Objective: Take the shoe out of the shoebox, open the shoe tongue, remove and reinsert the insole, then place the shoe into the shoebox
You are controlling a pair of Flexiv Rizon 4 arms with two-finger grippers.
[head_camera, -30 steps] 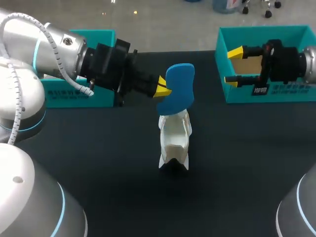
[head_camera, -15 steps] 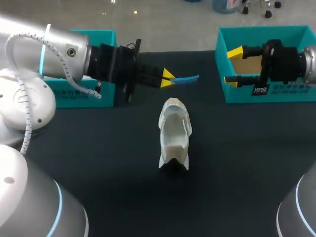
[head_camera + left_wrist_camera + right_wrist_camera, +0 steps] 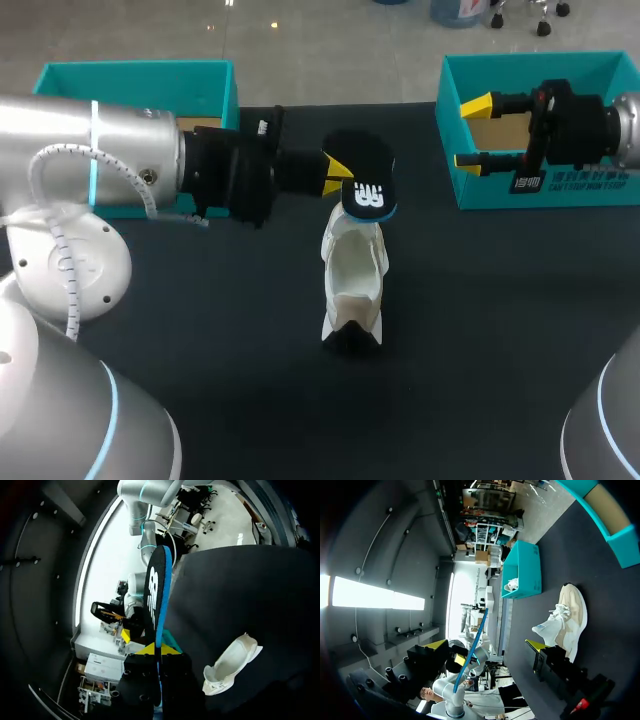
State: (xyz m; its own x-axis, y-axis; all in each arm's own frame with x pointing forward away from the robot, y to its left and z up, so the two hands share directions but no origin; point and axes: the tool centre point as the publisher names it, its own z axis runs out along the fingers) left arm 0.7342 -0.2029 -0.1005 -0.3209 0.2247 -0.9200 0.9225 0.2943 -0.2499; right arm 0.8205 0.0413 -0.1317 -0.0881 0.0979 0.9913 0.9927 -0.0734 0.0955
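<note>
A white shoe point(image 3: 353, 285) stands on the dark table point(image 3: 200, 330) at the middle, its opening facing up. Just above the shoe's far end, my left gripper point(image 3: 336, 176) is shut on the insole point(image 3: 368, 188), whose black top face with a white logo shows. In the left wrist view the insole point(image 3: 155, 592) runs edge-on out of the gripper point(image 3: 159, 650), and the shoe point(image 3: 231, 663) lies beside and below it. My right gripper point(image 3: 472, 133) hangs open and empty over the right teal shoebox point(image 3: 545, 70). From the right wrist, the shoe point(image 3: 568, 620) lies ahead of the gripper point(image 3: 486, 645).
A second teal box point(image 3: 130, 80) sits at the back left, partly behind my left arm point(image 3: 120, 170); it also shows as the teal box point(image 3: 521, 570) beyond the shoe in the right wrist view. Bare dark tabletop surrounds the shoe on the near side.
My left wrist has rolled the insole over: first its blue underside faced up, then it was edge-on, now its black top face shows. The arm has also sunk lower. The right arm has stayed still.
</note>
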